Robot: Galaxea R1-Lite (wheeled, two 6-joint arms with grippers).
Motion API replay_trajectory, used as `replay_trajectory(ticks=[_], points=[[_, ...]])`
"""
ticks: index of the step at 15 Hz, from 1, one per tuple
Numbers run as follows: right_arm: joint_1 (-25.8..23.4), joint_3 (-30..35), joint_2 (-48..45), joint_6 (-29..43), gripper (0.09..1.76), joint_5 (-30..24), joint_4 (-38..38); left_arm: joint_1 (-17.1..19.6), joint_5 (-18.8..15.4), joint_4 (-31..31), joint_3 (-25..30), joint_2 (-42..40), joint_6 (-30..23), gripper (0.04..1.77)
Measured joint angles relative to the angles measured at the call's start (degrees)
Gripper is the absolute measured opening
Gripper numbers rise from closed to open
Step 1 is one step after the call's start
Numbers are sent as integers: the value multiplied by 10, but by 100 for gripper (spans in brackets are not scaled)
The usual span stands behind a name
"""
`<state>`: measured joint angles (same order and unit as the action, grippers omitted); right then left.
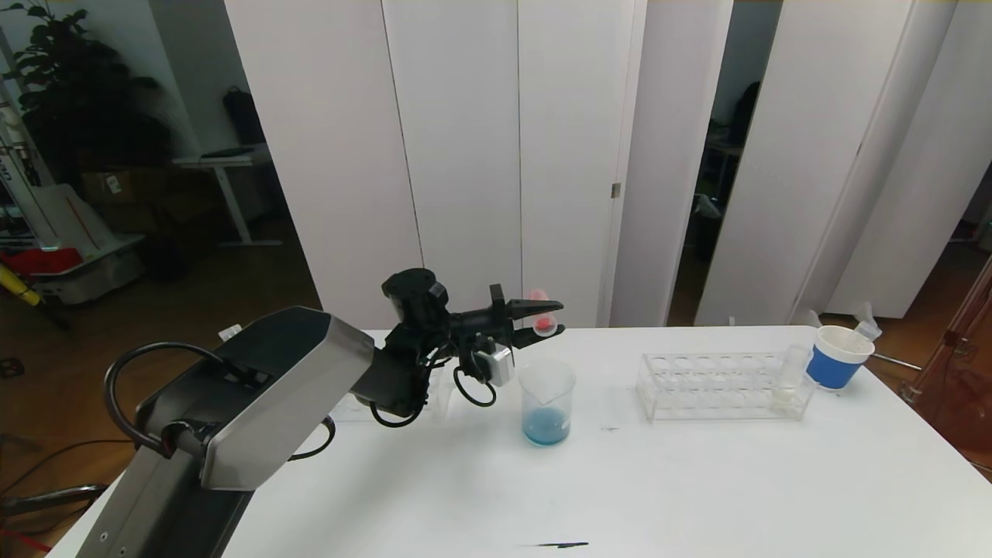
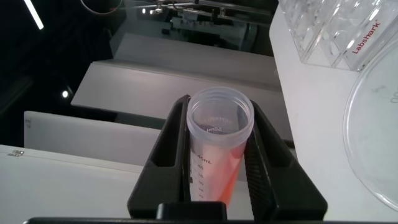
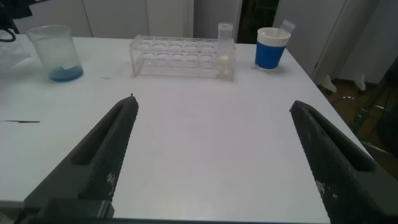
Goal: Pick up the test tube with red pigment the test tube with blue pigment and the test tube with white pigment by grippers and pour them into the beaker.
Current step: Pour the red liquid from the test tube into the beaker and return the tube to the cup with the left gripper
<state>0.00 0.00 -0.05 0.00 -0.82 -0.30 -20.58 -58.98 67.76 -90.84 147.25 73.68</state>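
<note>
Your left gripper (image 1: pixel 540 322) pinches the clear plastic red-pigment test tube (image 1: pixel 542 311) above the clear glass beaker (image 1: pixel 547 403); tip it next. Right gripper (image 3: pixel 211 149) waits, jaws spread.

Two test tubes (image 1: pixel 540 311) (image 1: pixel 789 378), one beaker (image 1: pixel 547 403), one cup (image 1: pixel 837 356), perhaps two racks (image 1: pixel 717 385) (image 2: pixel 333 28).

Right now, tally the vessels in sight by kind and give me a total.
Test tubes: 2 (red-pigment tube in left gripper; white-pigment tube in rack)
Beakers: 1, beaker, blue liquid inside
Paper cups: 1, cup
Total: 4
</note>
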Motion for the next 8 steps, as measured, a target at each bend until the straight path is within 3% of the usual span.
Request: replay_trajectory(ticks=[8], points=[[0,0,0,0,175,0,0,6,2,0,-6,-3,29,58]])
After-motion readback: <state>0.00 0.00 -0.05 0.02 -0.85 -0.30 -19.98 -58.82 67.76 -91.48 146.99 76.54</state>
